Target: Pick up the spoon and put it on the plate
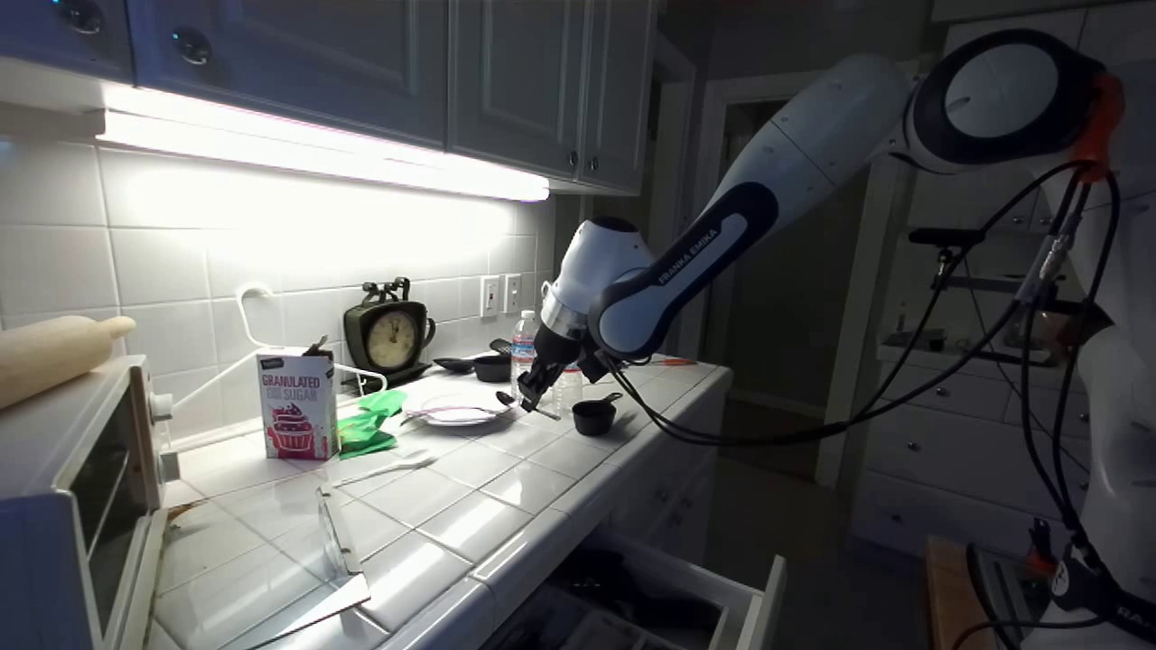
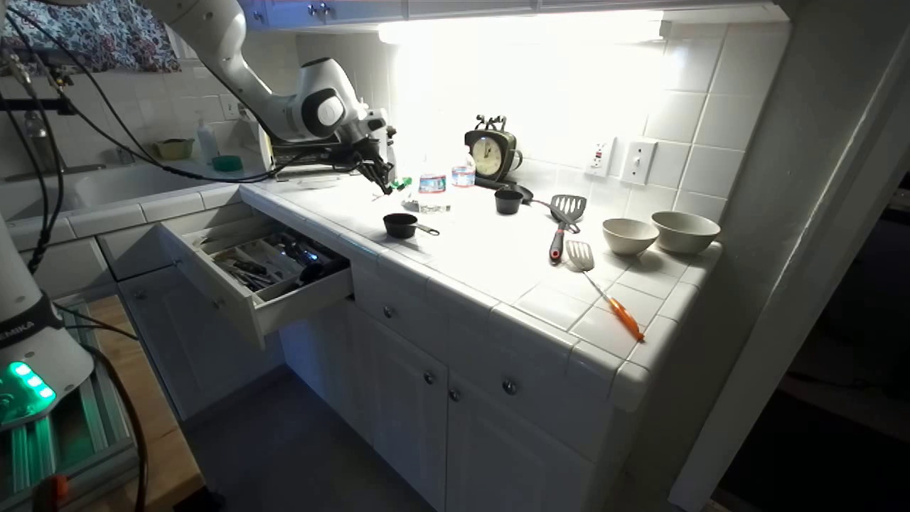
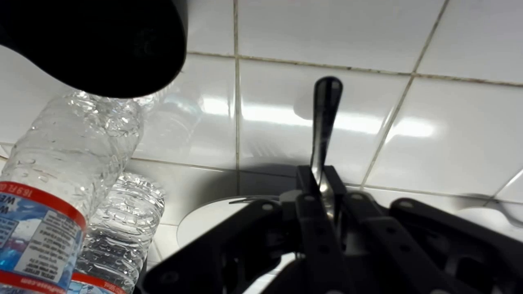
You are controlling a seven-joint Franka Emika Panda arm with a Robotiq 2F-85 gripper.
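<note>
The gripper point(image 3: 320, 176) is clenched on the spoon point(image 3: 325, 112), its two fingertips pressing the metal handle from either side. In the wrist view the free end of the handle sticks out ahead of the fingertips, raised off the counter point(image 3: 286, 24), while the part behind them is mostly hidden by the fingers. In an exterior view the spoon runs across the grip: the handle end pokes out on one side of the gripper, and the dark oval scoop shows on the opposite side, toward the plate point(image 1: 461, 417).

The plate lies lower than the gripper, on the scoop side, and the fingers partly cover it in the wrist view. Whether the scoop touches the plate, I cannot tell.

Two water bottles point(image 3: 45, 232) stand upright just beside the gripper. Next to them, on the handle side of the gripper, sits a black measuring cup point(image 3: 122, 49). Past the plate from the gripper are a green bag point(image 1: 366, 429) and, farther off, a sugar box point(image 1: 302, 411). An orange-handled spatula point(image 2: 625, 318) lies well apart from the gripper, beyond the measuring cup. An open drawer point(image 2: 302, 313) juts out lower than the gripper.
</note>
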